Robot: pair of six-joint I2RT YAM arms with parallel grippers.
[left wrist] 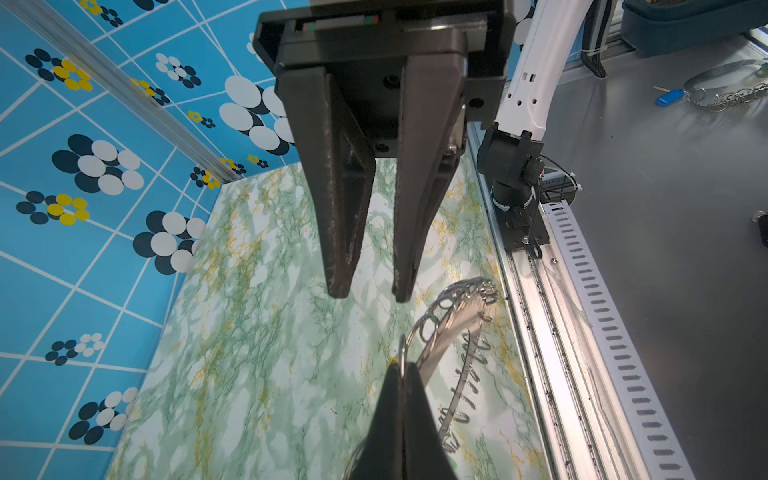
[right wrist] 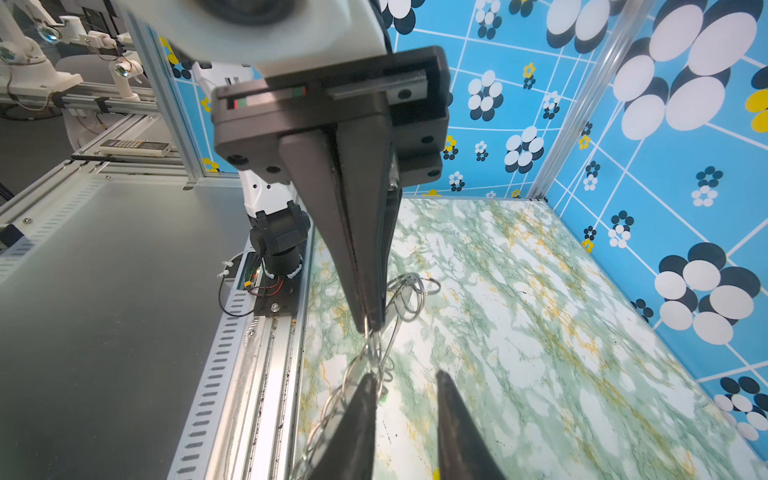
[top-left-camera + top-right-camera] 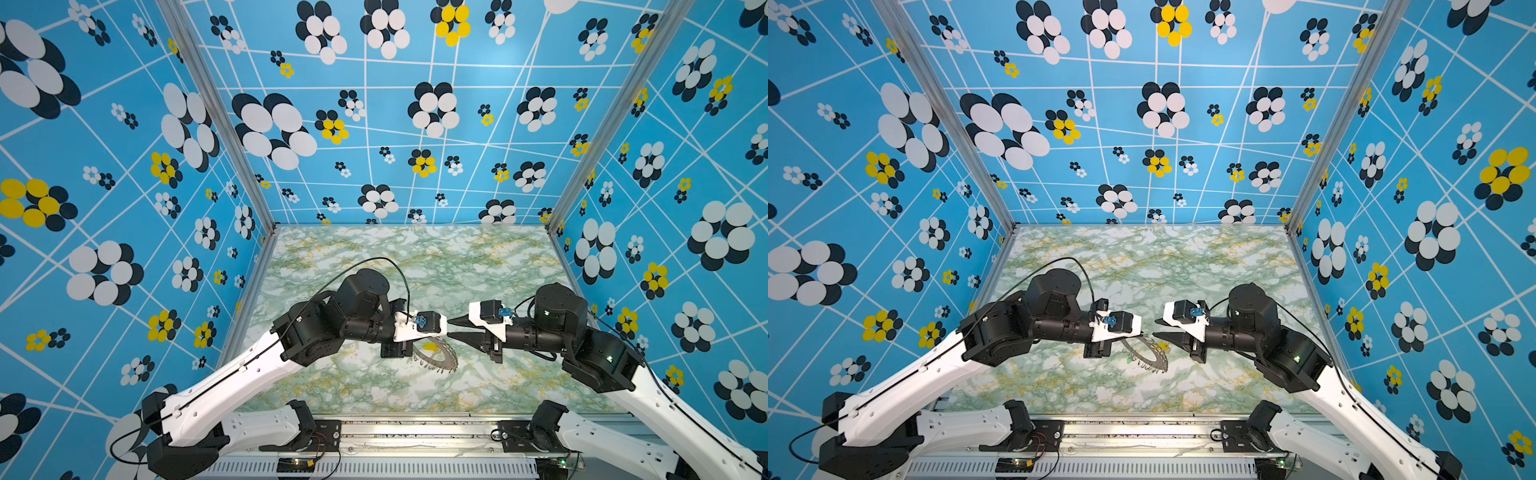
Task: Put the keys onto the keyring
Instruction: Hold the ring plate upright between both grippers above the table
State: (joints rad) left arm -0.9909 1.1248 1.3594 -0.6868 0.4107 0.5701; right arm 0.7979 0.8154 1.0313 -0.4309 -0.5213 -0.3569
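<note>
My left gripper (image 3: 431, 334) is shut on a silver wire loop (image 1: 402, 353) at the rim of the grey keyring (image 3: 438, 354). The keyring (image 1: 455, 328) hangs tilted below it, over the marble tabletop. My right gripper (image 3: 451, 328) faces the left one tip to tip and stands open with nothing between its fingers. In the right wrist view one right fingertip (image 2: 369, 380) lies against the wire loops (image 2: 376, 353). A yellow key (image 3: 431, 346) shows at the ring in both top views. A green speck (image 2: 384, 400), probably the green key, shows beside that fingertip.
The patterned blue walls (image 3: 124, 208) close in the marble table (image 3: 415, 257) on three sides. A metal rail with the arm bases (image 3: 415, 432) runs along the front edge. Outside the cell, another ring with a blue tag (image 1: 669, 97) lies on a grey surface.
</note>
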